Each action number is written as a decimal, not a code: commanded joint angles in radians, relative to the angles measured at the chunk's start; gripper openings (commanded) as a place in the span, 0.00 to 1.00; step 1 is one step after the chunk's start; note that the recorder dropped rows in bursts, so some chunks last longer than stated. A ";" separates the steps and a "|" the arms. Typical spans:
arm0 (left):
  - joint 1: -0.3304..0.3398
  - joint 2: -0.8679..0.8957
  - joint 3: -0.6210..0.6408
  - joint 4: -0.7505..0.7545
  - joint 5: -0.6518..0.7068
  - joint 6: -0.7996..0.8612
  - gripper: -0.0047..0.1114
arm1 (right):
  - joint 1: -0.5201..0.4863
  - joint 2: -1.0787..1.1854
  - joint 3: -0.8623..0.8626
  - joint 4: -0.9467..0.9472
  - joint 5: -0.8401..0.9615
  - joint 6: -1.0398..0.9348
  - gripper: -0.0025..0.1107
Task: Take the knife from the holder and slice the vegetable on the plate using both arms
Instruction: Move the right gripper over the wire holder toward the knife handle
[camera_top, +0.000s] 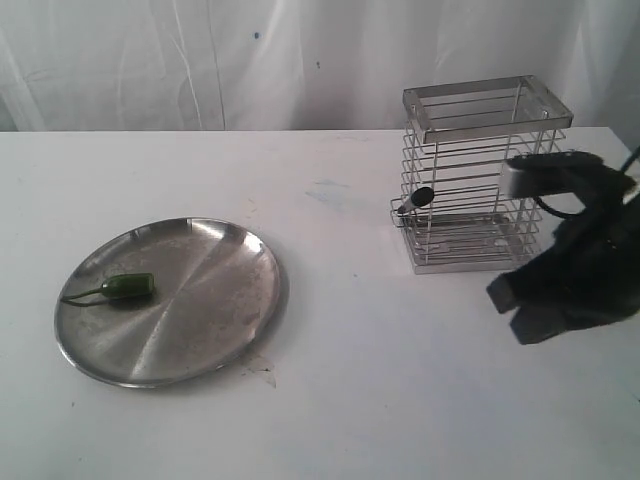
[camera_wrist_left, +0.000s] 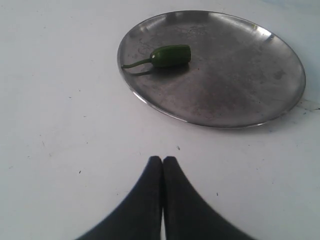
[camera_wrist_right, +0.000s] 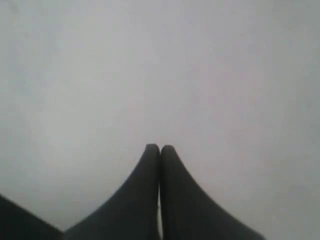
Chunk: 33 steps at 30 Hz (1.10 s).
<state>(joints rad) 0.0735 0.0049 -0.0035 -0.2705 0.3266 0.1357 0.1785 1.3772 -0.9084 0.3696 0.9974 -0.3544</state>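
The steel plate (camera_top: 200, 320) lies on the left of the white table, with the dark green vegetable (camera_top: 128, 288) near its left rim. The wire holder (camera_top: 480, 180) stands at the back right. The knife's (camera_top: 415, 199) black handle pokes out through its left side; the blade is lost among the bars. My left gripper (camera_wrist_left: 162, 159) is shut and empty, hovering over bare table short of the plate (camera_wrist_left: 240, 85) and the vegetable (camera_wrist_left: 170, 55). My right gripper (camera_wrist_right: 160, 147) is also shut and empty, over blank white surface. The right arm (camera_top: 575, 265) sits beside the holder's right side.
A white curtain hangs behind the table. A faint bluish smudge (camera_top: 328, 190) marks the tabletop between plate and holder. The left arm is out of the exterior view.
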 joint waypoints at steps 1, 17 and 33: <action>-0.005 -0.005 0.003 -0.008 0.003 -0.001 0.04 | -0.010 0.098 -0.093 0.236 0.129 -0.155 0.02; -0.005 -0.005 0.003 -0.008 0.003 -0.001 0.04 | -0.010 0.155 -0.308 0.458 0.174 -0.049 0.12; -0.005 -0.005 0.003 -0.008 0.003 -0.001 0.04 | -0.012 0.272 -0.311 0.396 0.114 0.080 0.50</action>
<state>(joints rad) 0.0735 0.0049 -0.0035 -0.2705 0.3266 0.1357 0.1785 1.6507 -1.2131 0.7868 1.1484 -0.2875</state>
